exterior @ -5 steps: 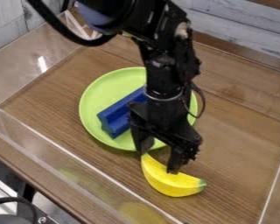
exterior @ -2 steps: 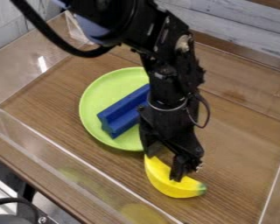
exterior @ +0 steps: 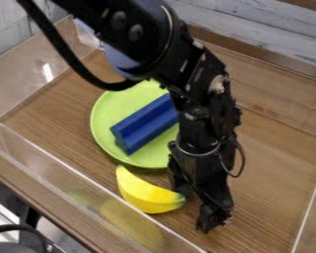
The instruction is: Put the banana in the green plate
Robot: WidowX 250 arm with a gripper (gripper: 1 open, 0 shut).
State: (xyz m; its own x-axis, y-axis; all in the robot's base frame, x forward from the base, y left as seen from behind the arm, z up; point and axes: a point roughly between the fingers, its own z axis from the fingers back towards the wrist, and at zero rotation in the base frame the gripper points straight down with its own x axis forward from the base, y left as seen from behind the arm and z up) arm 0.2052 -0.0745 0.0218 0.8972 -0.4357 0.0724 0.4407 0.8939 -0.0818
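The yellow banana (exterior: 147, 190) lies on the wooden table just in front of the green plate (exterior: 111, 104), outside its rim. My gripper (exterior: 197, 206) points straight down, low over the table at the banana's right end. The jaws stand open, and I cannot tell whether they touch the banana. A blue block (exterior: 147, 121) lies across the plate's middle.
A clear plastic wall (exterior: 36, 163) runs along the left and front edges of the table, close to the banana. The black arm (exterior: 154, 49) reaches in from the upper left over the plate. Bare wood (exterior: 273, 128) lies to the right.
The gripper has dropped lower and shifted right and toward the front edge while rolling at the wrist. The banana now lies further left and closer to the plate.
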